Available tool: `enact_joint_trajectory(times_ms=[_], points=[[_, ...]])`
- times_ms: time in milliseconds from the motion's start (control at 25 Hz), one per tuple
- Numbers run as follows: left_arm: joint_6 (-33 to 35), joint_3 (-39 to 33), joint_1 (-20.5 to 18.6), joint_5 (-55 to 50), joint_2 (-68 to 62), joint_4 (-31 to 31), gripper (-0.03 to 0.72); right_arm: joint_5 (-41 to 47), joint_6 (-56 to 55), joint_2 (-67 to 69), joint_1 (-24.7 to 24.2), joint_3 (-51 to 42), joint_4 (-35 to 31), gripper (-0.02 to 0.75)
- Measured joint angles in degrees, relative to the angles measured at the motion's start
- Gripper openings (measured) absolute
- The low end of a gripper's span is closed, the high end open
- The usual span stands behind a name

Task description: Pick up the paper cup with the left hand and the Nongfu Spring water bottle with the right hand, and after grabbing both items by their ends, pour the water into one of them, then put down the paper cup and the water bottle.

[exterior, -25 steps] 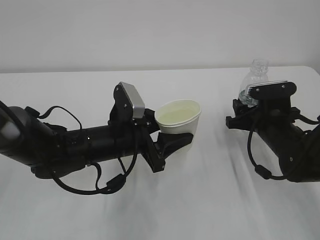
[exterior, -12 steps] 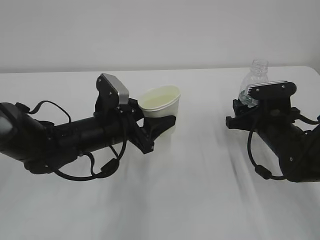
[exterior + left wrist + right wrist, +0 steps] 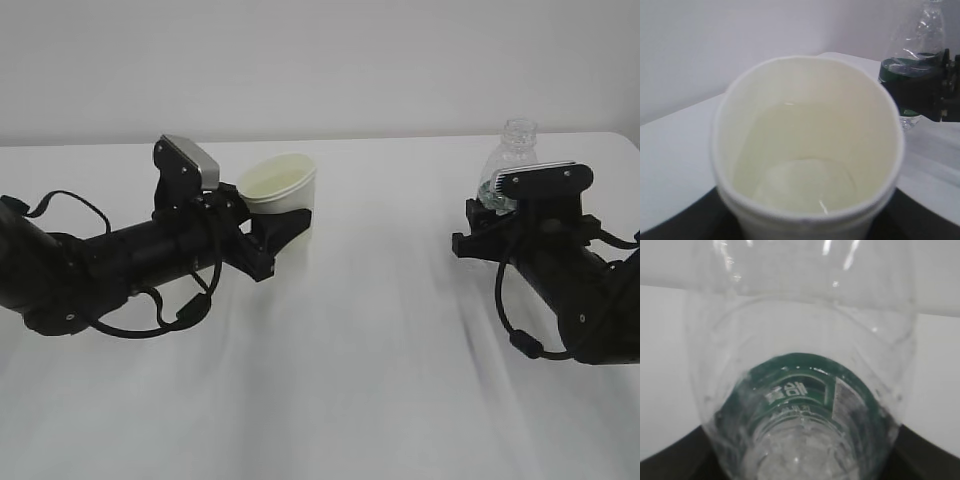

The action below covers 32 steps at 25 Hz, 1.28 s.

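Close up, the paper cup (image 3: 807, 145) holds clear water (image 3: 800, 170) over its cream bottom, the left hand (image 3: 285, 228) pinching its lower body with its jaws set around it. Across the white table (image 3: 380, 400), well apart, the Nongfu Spring water bottle (image 3: 510, 160) stands upright, uncapped, its green-banded body clasped between the jaws of the right hand (image 3: 500, 225). Behind the table rises a plain pale wall (image 3: 320, 60).
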<state>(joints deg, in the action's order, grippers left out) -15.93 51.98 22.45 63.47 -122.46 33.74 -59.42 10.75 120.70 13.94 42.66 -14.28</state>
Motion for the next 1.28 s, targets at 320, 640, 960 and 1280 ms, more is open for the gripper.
enact_joint_trajectory(times_ms=[320,640,960,1280], points=[[0.03,0.00,-3.08,-1.11,0.00,-0.12,0.409,0.00,0.00,0.00,0.00,0.00,-0.09,0.483],[0.12,0.00,-6.18,-1.31,0.00,-0.12,0.409,0.00,0.00,0.00,0.00,0.00,-0.09,0.483],[0.12,0.00,-9.91,-1.31,0.00,-1.56,0.408,0.04,0.00,0.00,0.00,0.00,-0.09,0.483],[1.23,0.00,-12.35,-1.31,0.00,-5.99,0.408,0.04,0.00,0.00,0.00,0.00,-0.09,0.483]])
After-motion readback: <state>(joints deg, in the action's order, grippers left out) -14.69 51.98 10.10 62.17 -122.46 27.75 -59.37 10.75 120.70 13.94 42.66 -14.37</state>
